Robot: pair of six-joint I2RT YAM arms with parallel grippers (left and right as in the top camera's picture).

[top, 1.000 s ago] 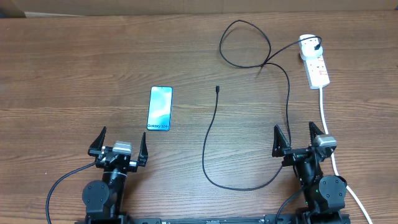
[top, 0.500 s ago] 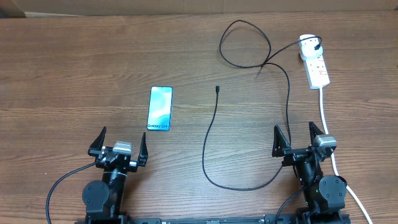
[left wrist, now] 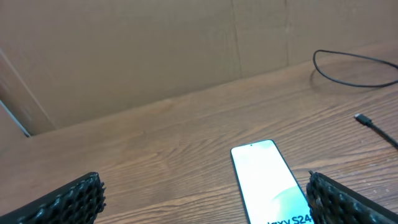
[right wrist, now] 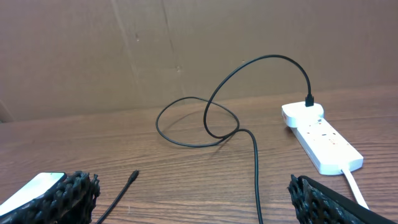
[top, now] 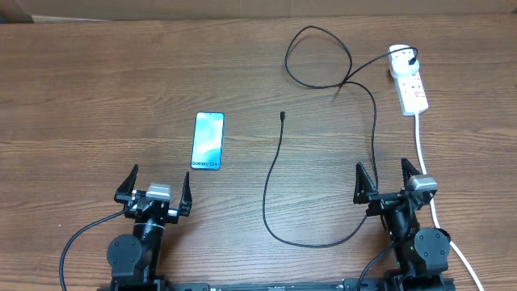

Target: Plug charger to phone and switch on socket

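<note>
The phone lies flat on the wooden table, screen up, and shows in the left wrist view. The charger cable runs from its plug in the socket through a loop and a long curve. Its connector tip lies free right of the phone, also in the right wrist view. The socket shows in the right wrist view. My left gripper is open and empty near the front edge, just below the phone. My right gripper is open and empty, with the cable passing between its fingers' line of sight.
The socket's thick white cord runs down the right side past my right gripper. A brown cardboard wall stands behind the table.
</note>
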